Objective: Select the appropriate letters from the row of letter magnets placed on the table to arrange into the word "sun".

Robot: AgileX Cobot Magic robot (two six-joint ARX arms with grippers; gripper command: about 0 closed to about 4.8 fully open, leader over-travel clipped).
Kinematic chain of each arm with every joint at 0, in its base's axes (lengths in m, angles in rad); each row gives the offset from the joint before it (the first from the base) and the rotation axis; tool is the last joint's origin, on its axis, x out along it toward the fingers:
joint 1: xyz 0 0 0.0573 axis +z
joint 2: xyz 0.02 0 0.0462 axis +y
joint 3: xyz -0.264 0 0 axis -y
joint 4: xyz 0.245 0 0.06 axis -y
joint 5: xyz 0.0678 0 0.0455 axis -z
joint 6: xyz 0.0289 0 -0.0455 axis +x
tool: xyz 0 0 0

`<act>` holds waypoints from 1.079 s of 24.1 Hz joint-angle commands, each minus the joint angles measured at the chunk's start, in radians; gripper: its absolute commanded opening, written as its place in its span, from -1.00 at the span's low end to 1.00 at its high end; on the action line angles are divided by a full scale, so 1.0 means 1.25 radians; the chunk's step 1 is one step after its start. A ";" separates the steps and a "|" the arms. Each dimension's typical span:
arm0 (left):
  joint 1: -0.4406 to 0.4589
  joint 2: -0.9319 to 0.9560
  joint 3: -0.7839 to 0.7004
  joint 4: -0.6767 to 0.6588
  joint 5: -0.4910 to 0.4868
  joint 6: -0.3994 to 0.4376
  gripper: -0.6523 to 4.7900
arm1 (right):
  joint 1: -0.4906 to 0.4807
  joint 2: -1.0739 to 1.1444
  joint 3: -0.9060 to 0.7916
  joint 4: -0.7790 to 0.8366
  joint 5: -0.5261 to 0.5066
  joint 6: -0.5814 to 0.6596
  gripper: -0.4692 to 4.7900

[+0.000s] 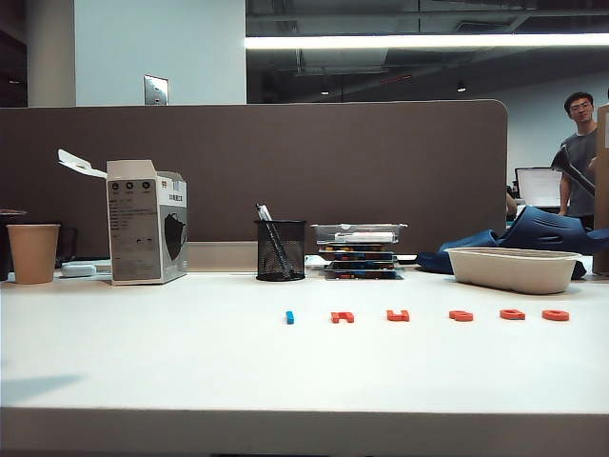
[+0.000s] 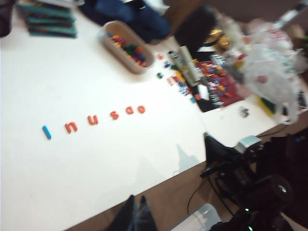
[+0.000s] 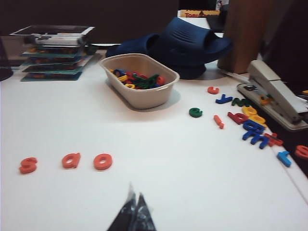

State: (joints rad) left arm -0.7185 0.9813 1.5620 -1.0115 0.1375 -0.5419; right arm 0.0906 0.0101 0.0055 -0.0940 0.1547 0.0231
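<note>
Row of letters (image 2: 94,120) lies untouched mid-tabletop (image 1: 143,362) — s (image 2: 114,115), u (image 2: 93,119), n (image 2: 70,127) side by side. Left gripper (image 2: 136,214) high above, fingers together; right gripper (image 3: 134,214) near the o (image 3: 102,161), fingers shut, empty. Open wide before descending — straddle the s squarely.

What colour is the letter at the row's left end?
Blue; the small flat plastic letter magnet shows best in the left wrist view.

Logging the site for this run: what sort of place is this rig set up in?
Most likely an open-plan office: a white desk backed by a brown partition panel, a mesh pen holder and stapler on it, and a person by a monitor behind.
</note>
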 commanded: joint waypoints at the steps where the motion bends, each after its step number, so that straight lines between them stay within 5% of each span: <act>1: -0.053 0.051 0.005 0.027 -0.093 -0.034 -0.78 | 0.001 -0.002 -0.004 0.013 0.006 -0.003 -0.82; 13: -0.141 0.240 0.005 0.098 -0.206 -0.139 -0.78 | 0.002 -0.002 -0.004 0.013 0.006 -0.003 -0.82; 17: -0.211 0.284 0.005 0.146 -0.263 -0.139 -0.78 | 0.001 -0.002 -0.004 0.013 0.006 -0.001 -0.82; 26: -0.216 0.286 0.005 0.136 -0.342 -0.138 -0.78 | 0.002 -0.002 -0.003 0.013 0.006 0.000 -0.82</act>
State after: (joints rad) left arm -0.9878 1.3422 1.5623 -0.8417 -0.2497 -0.7120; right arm 0.0910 0.0097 0.0055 -0.0940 0.1574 0.0238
